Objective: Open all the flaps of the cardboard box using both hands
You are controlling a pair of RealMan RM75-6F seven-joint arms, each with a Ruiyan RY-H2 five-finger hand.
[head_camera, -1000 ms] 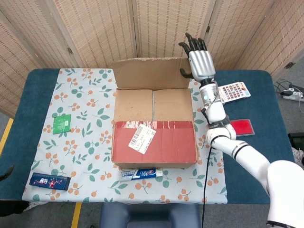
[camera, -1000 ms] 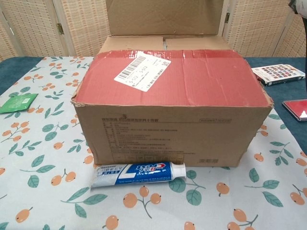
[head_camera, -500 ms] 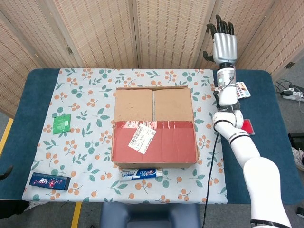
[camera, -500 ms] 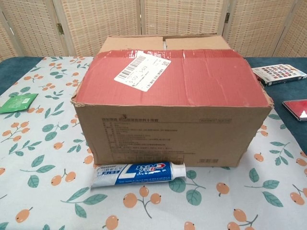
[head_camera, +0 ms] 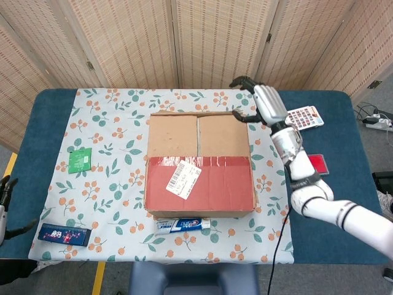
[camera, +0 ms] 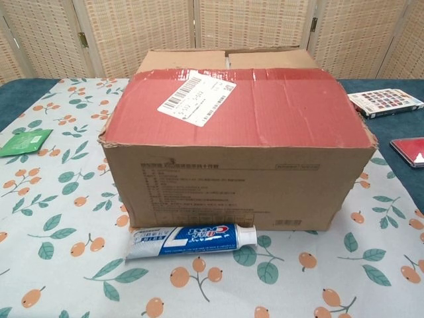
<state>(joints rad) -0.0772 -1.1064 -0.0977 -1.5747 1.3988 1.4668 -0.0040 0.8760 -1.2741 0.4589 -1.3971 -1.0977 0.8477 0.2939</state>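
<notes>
The cardboard box (head_camera: 199, 165) stands mid-table on the flowered cloth. Its near flap (head_camera: 200, 183), red with a white label, lies flat over the near half. Two plain inner flaps (head_camera: 198, 135) lie flat over the far half, and the far outer flap is folded back out of sight. My right hand (head_camera: 259, 103) hovers at the box's far right corner, fingers apart and curved, holding nothing. Only a sliver of my left hand (head_camera: 6, 195) shows at the frame's left edge, fingers spread and far from the box. The chest view shows the box (camera: 238, 172) front on, with no hand.
A toothpaste tube (head_camera: 182, 224) lies against the box's near side. On the left are a green packet (head_camera: 79, 160) and a dark blue packet (head_camera: 64, 234). A colourful card (head_camera: 304, 117) and a red item (head_camera: 315, 164) lie to the right of the box.
The far flap, upright a second ago with my right hand beside it, has dropped back out of sight. The right hand rose, then came down to the box's far right corner. The left hand edged into view.
</notes>
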